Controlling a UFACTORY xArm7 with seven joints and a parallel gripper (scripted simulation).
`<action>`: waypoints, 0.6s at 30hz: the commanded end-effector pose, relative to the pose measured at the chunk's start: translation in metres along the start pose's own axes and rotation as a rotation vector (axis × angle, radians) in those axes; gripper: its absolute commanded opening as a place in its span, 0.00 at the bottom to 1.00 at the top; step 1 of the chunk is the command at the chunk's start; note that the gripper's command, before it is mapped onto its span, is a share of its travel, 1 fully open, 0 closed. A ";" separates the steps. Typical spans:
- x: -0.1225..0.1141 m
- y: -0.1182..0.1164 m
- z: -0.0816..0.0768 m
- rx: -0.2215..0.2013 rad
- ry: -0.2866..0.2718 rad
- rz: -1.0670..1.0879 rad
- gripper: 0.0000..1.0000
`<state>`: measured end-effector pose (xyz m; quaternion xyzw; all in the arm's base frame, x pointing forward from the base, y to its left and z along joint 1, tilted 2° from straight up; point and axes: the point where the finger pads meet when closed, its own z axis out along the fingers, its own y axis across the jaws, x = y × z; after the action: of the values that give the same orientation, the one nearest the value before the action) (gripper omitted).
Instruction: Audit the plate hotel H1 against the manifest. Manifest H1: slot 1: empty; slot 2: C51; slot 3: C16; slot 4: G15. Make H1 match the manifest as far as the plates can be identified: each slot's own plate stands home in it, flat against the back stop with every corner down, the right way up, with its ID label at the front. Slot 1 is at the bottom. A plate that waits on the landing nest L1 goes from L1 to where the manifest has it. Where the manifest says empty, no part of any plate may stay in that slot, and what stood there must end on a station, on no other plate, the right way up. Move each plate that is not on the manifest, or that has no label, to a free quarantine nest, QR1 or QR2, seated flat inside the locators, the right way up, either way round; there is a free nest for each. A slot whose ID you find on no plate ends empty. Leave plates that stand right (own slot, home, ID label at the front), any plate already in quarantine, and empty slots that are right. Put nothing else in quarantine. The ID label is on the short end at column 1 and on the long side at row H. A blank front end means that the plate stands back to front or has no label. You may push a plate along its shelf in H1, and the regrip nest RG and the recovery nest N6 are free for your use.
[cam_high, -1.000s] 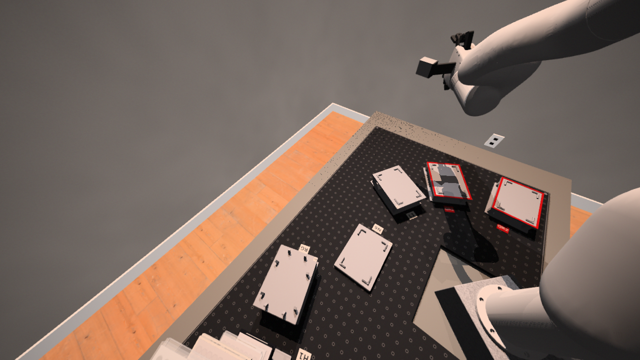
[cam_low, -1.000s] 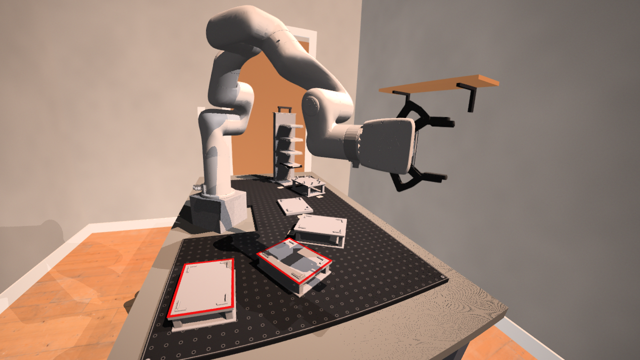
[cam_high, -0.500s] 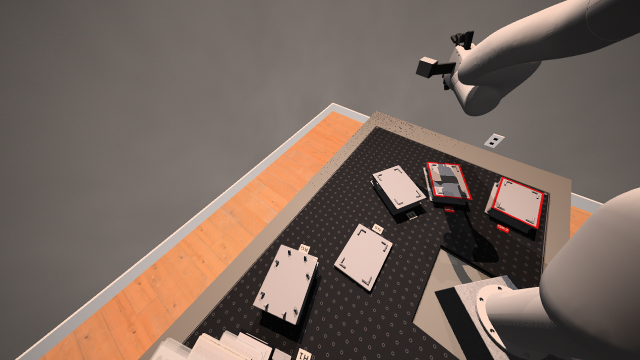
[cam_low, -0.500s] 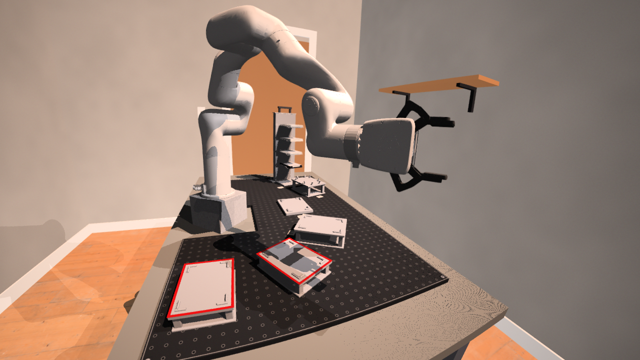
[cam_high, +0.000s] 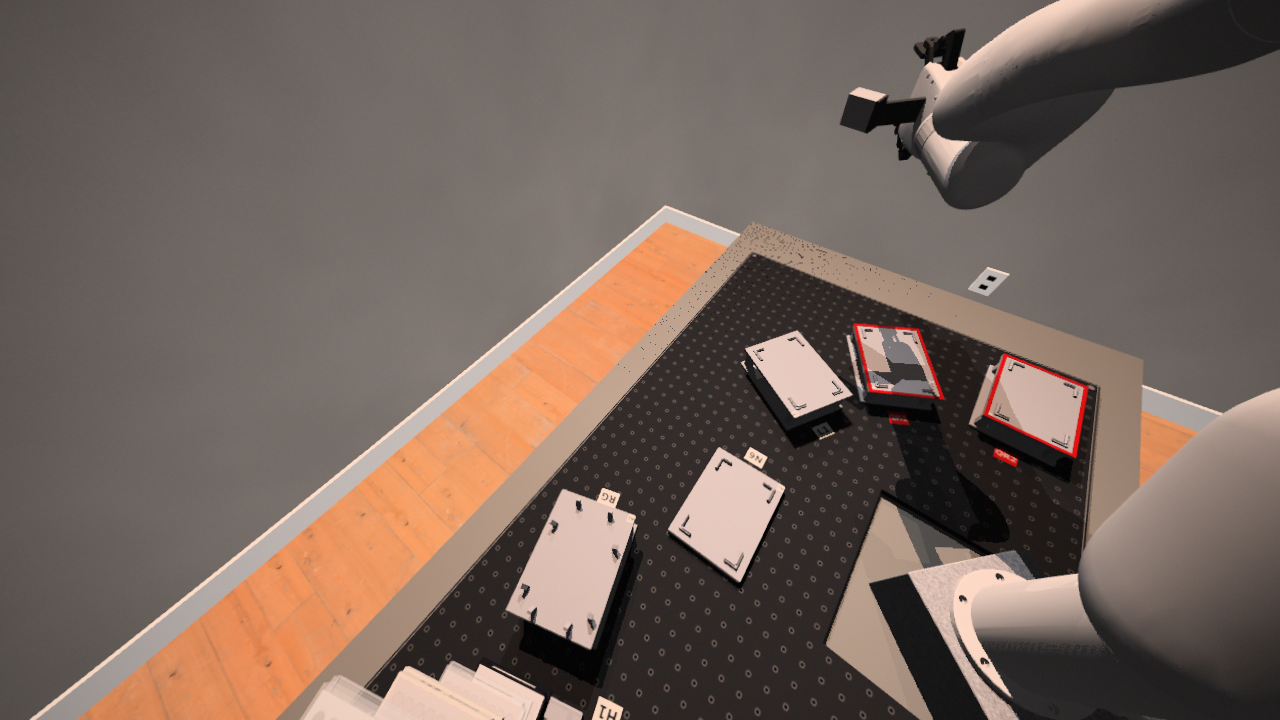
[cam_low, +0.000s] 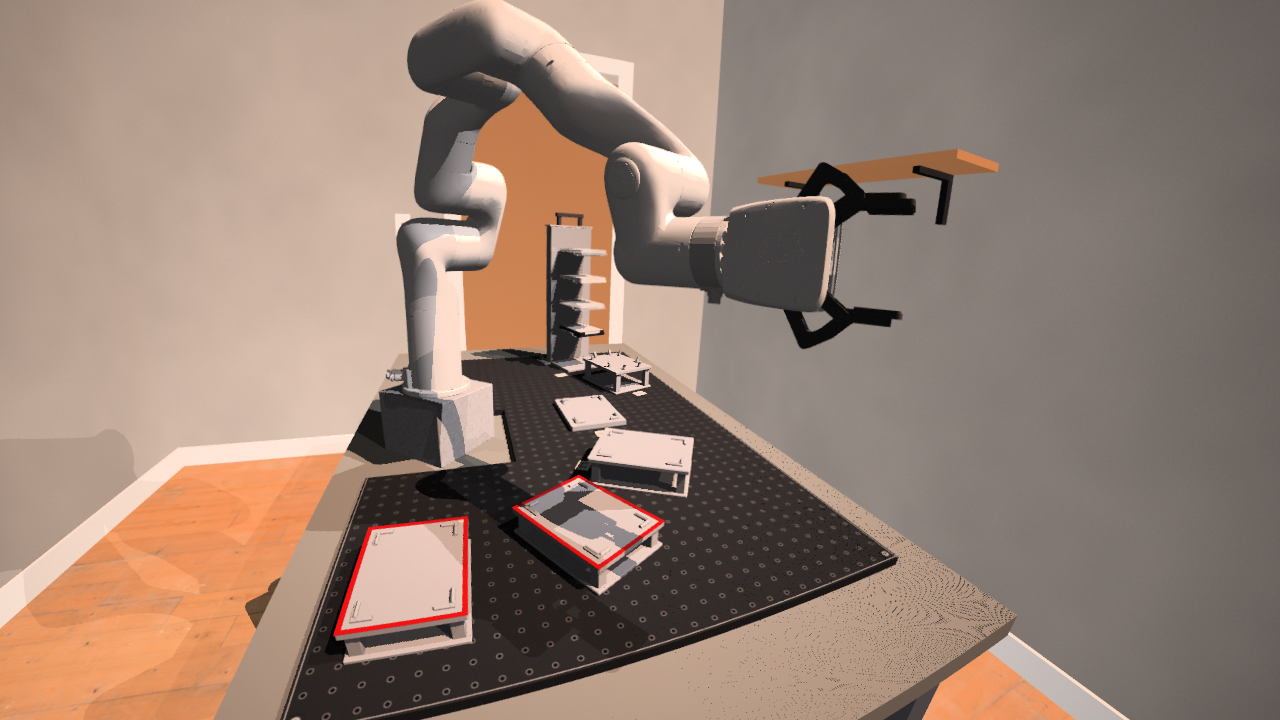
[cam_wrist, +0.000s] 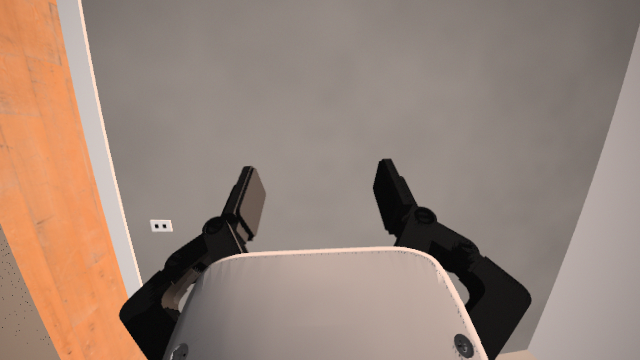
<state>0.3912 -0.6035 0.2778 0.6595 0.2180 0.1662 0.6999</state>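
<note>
My gripper (cam_high: 904, 78) (cam_low: 893, 259) (cam_wrist: 318, 176) is open and empty. It hangs high in the air past the table's far edge and faces the grey wall, with no plate near it. The plate hotel H1 (cam_low: 572, 295) stands at the far end of the table behind the arm. Its shelves are too small to read in the exterior view. Only its top (cam_high: 447, 694) shows at the bottom edge of the top view. The landing nest L1 (cam_high: 796, 376) (cam_low: 642, 447) shows a bare pale top.
Two red-edged quarantine nests, QR1 (cam_high: 884, 329) (cam_low: 616, 500) and QR2 (cam_high: 1036, 402) (cam_low: 407, 573), stand at the near end; the arm's shadow falls on QR1. The recovery nest N6 (cam_high: 726, 512) (cam_low: 588, 410) and the regrip nest RG (cam_high: 572, 564) (cam_low: 615, 365) stand mid-table. The arm base (cam_low: 434, 420) stands beside them.
</note>
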 end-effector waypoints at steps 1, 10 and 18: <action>-0.002 0.015 0.001 -0.004 -0.001 0.000 1.00; -0.004 0.039 0.002 -0.004 -0.001 0.000 1.00; -0.007 0.065 0.003 -0.004 -0.001 0.000 1.00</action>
<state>0.3902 -0.6045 0.3308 0.6596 0.2181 0.1662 0.6998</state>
